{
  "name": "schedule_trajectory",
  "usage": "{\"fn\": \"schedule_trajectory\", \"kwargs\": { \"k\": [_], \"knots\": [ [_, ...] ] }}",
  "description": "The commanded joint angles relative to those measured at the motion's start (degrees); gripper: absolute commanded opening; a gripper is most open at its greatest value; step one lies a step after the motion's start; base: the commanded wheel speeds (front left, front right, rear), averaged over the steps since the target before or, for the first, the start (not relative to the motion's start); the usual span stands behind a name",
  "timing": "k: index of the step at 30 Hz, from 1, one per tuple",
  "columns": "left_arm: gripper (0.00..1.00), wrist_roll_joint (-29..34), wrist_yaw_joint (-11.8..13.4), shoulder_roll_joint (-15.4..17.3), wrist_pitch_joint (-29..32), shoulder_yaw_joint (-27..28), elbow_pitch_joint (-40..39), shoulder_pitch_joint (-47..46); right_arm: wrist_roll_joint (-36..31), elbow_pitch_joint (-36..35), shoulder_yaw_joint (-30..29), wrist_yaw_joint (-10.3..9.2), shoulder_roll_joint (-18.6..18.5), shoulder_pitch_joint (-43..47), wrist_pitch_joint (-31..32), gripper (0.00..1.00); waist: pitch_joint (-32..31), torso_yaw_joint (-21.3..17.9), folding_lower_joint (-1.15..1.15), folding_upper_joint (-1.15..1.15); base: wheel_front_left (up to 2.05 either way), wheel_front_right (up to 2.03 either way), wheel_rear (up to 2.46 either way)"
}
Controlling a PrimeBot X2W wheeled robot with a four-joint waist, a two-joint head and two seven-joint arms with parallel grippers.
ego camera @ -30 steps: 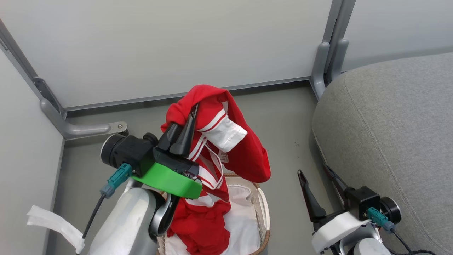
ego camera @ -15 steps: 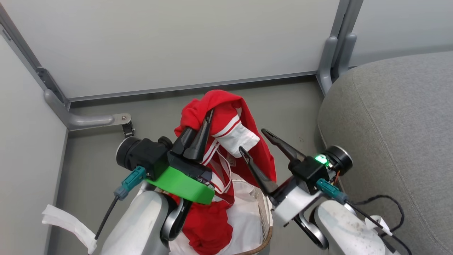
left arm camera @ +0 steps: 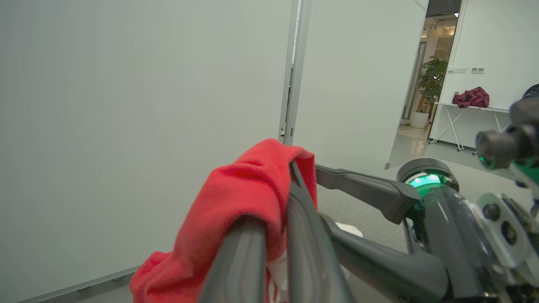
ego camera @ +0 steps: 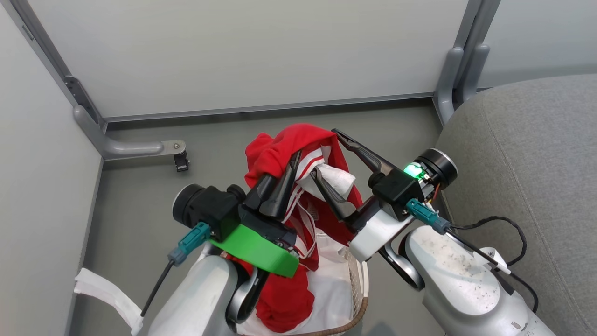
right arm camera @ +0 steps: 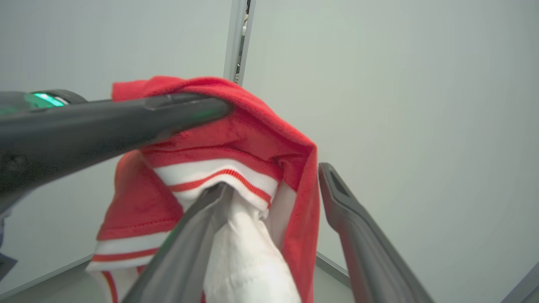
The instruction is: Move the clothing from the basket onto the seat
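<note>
Clamps the soft red white-cuffed garment (ego camera: 273, 151) in the closed left gripper (ego camera: 295, 157), raised over the cream woven basket (ego camera: 360, 303) to hang free; straddles its top fold with the wide-spread right gripper (ego camera: 324, 151), probably to share the carry to the grey upholstered seat (ego camera: 536, 163).

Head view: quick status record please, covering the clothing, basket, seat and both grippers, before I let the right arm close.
clothing: lifted above the basket, lower end hanging into it
basket: on the floor, white liner inside
seat: right of basket, no clothing on the visible part
left gripper: shut on the clothing's top fold
right gripper: open, fingers straddling the striped white cuff, not clamped
</note>
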Motion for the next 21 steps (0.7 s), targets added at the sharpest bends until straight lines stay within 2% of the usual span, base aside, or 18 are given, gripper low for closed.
{"fn": "schedule_trajectory", "kwargs": {
  "k": [1,5,16,17,18,19,21],
  "knots": [
    [0.0,-0.48,-0.13,-0.27,-0.05,-0.62,-0.03,-0.91,-0.09,-0.05,-0.23,-0.06,-0.22,0.04,-0.1,1.0,0.24,0.37,0.0,0.0,0.0,0.0,0.0],
    [0.0,-1.01,-0.13,-0.34,-0.06,-1.96,-0.26,-1.46,0.84,2.35,1.37,-0.06,-0.71,-0.84,-0.08,1.0,0.51,0.9,0.0,0.0,0.0,0.0,0.0],
    [0.0,-2.19,-0.13,-0.11,-0.06,-5.55,-0.81,-2.39,10.18,12.77,8.56,-0.06,-1.01,-5.21,-0.06,1.0,1.3,2.22,0.0,0.0,0.0,0.0,0.0],
    [0.0,-2.19,-0.13,-0.14,-0.06,-5.64,-0.78,-2.42,10.66,13.11,8.64,-0.06,-0.92,-5.32,-0.06,0.96,1.39,2.32,0.0,0.0,0.0,0.0,0.0],
    [0.0,-2.32,-0.13,-0.17,-0.06,-5.75,-0.74,-2.45,10.98,13.47,8.98,-0.06,-0.82,-5.45,-0.06,0.33,1.52,2.44,0.0,0.0,0.0,0.0,0.0],
    [0.0,-2.48,-0.13,-0.24,-0.06,-5.8,-0.57,-2.38,11.55,13.0,8.82,-0.06,-0.61,-5.48,-0.06,0.0,1.65,2.55,0.0,0.0,0.0,0.0,0.0],
    [0.0,-2.42,-0.13,-0.3,-0.06,-5.81,-0.35,-2.39,11.97,12.55,8.25,-0.06,-0.67,-5.09,-0.06,0.0,1.88,2.68,0.0,0.0,0.0,0.0,0.0]
  ]
}}
